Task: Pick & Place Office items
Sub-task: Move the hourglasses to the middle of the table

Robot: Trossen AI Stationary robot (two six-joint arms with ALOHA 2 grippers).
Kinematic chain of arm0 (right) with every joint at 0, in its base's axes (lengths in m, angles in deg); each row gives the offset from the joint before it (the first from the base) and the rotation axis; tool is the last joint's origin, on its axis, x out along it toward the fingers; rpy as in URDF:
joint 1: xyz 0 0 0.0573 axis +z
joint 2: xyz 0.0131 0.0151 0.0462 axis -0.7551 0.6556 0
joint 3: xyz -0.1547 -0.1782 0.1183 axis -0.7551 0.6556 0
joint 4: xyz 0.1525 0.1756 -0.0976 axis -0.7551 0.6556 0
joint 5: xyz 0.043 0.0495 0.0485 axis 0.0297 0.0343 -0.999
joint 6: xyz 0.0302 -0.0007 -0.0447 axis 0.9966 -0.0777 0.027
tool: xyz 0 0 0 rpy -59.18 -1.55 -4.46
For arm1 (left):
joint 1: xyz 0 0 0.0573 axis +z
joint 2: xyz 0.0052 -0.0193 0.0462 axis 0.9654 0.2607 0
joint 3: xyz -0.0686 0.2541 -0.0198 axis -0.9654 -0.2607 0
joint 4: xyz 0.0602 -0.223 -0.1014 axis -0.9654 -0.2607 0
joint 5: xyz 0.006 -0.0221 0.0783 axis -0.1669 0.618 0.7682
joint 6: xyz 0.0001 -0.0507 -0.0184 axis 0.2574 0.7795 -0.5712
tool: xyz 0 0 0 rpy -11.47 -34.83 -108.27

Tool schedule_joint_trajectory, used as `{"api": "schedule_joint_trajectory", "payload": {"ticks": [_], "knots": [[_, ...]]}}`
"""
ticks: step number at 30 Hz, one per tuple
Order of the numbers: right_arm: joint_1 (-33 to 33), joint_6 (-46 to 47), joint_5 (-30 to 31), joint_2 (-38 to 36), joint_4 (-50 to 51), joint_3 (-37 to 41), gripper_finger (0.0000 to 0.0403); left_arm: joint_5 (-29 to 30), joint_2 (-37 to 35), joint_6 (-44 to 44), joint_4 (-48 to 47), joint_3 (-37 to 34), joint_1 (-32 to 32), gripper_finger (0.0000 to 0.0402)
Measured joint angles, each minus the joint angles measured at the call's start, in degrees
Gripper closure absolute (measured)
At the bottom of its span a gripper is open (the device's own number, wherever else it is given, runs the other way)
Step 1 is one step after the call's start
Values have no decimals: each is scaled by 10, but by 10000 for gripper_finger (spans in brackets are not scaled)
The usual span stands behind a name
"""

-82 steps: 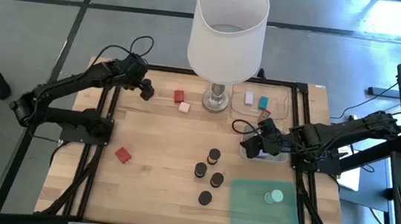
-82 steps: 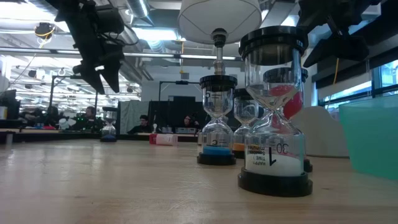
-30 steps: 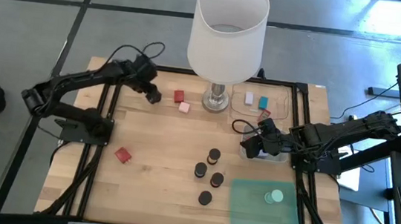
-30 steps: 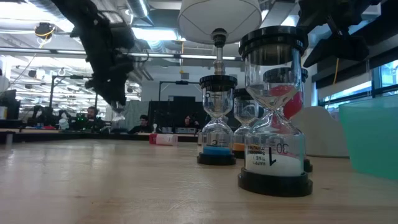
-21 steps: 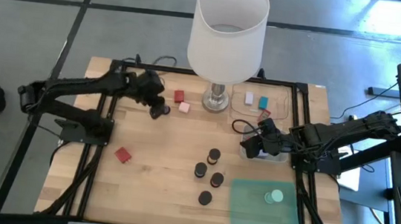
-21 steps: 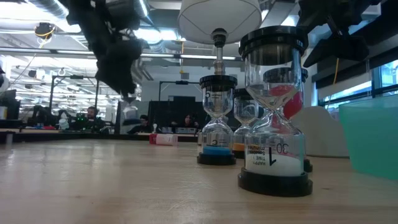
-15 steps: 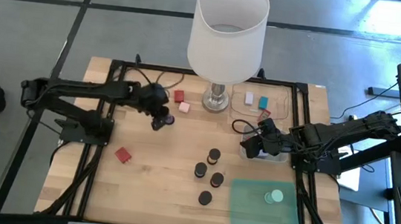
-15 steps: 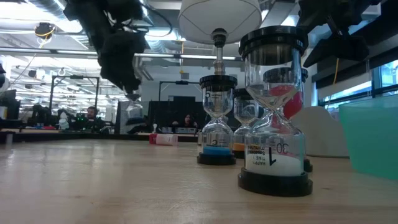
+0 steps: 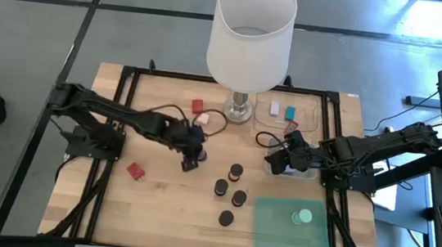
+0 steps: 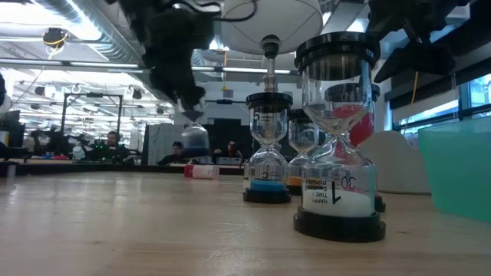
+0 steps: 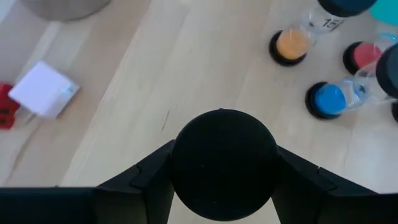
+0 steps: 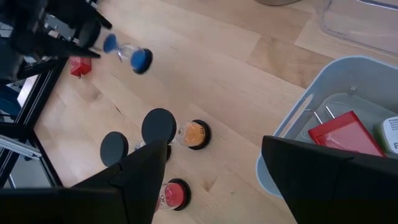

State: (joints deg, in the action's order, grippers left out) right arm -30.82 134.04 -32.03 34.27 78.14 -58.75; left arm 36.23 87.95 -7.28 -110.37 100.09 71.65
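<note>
My left gripper (image 9: pixel 191 158) hangs over the table's middle, shut on a small hourglass (image 10: pixel 193 135) with black end caps, clear of the wood. Several more hourglasses (image 9: pixel 236 172) stand on their caps to its right. A red block (image 9: pixel 135 170) lies at the near left, and a red block (image 9: pixel 197 105) and a pink one (image 9: pixel 203 118) sit by the lamp base. A mint-capped hourglass stands on the green mat (image 9: pixel 272 227). My right gripper (image 12: pixel 214 149) waits open above the grey bin (image 9: pixel 303 172). My left gripper pinches the hourglass by its upper black end cap (image 11: pixel 224 163), one finger (image 11: pixel 149 174) on each side of the round cap. The fingers slant down from above. The glass (image 12: pixel 127 55) hangs below them, lifted clear of the table.
The large white-shaded lamp (image 9: pixel 251 36) stands at the far middle. A clear tray (image 9: pixel 309 108) behind the bin holds a white and a teal block. A red item (image 12: pixel 345 134) lies in the grey bin. Bare wood shows along the near left.
My left gripper has swung from the table's far left toward the middle and nearer, rolling as it went, with the hourglass picked up on the way and now clear of the table. It now hangs just left of the standing hourglasses.
</note>
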Motion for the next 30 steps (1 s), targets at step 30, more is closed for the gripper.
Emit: {"api": "schedule_joint_trajectory", "payload": {"ticks": [30], "knots": [[0, 0, 0, 0, -4, 0, 136, -16, 236, -45, 32, 197, -24, 190]]}}
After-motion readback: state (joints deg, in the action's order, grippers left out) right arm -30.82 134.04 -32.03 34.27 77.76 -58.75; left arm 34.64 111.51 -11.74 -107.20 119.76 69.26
